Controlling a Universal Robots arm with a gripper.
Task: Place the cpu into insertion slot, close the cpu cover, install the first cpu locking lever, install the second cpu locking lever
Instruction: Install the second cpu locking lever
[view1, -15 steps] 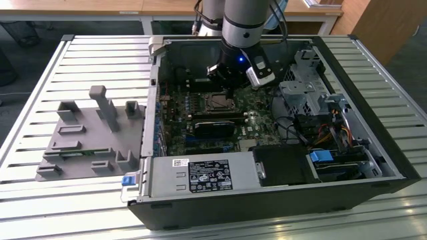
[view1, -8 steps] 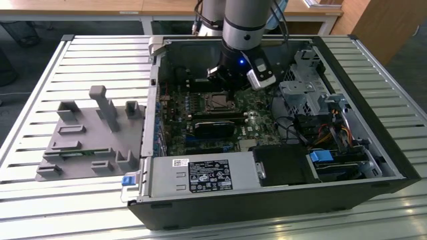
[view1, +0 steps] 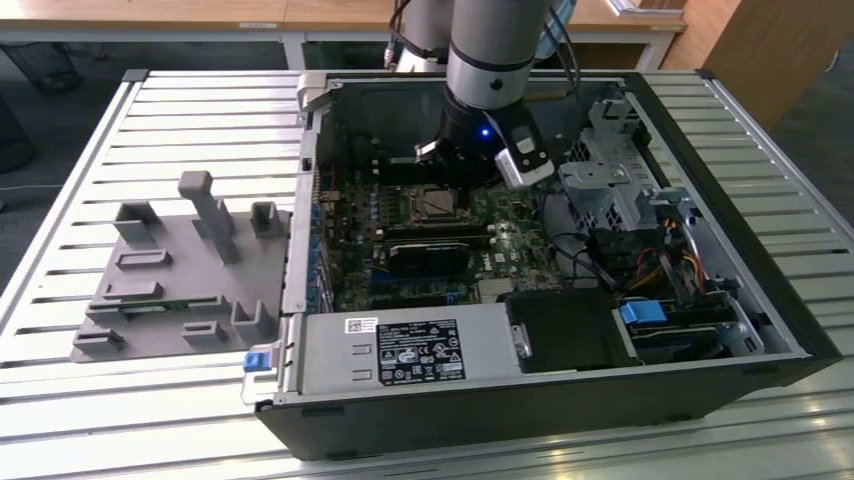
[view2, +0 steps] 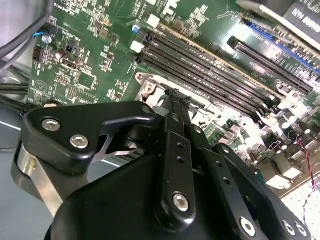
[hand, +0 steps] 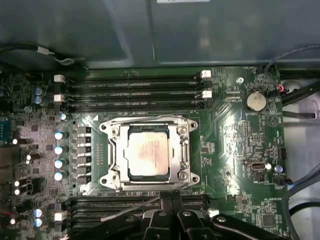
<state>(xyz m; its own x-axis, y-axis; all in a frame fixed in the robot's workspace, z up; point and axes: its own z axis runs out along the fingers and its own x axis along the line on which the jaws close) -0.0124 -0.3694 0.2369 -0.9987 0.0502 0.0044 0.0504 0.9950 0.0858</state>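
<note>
The black-fingered gripper (hand: 170, 207) hangs low inside the open black computer case (view1: 747, 330), just over the green motherboard (hand: 235, 145), and its fingertips look pressed together with nothing between them, a narrow, empty pinch beside the socket's edge.

The small flat square cpu with the pale silvery-beige metal top (hand: 148, 153) already lies in the square black insertion slot with its silvery rim (hand: 114, 131); it looks flat and level in there. The thin silvery metal cpu cover with the square cut-out (hand: 183, 150) is down around the chip, framing it on all sides. A thin wire locking lever (hand: 130, 210) runs slantwise across the black memory slots (hand: 130, 87) near the fingertips, apparently not yet tucked under its catch (the far end is hard to follow).

As for handling: the chip is light and rigid, but the contacts beneath it are delicate, so I judge pressing on it unwise. The cover is thin sheet metal, stiff enough to push at its edge. The lever is springy steel wire, slim and slippery; the bent end is the sensible place to bear on, pushing down and sideways together.

In the exterior view the grey arm (view1: 491, 50) reaches down into the case, with a grey plastic fixture tray (view1: 180, 270) well apart toward the exterior view's left.
</note>
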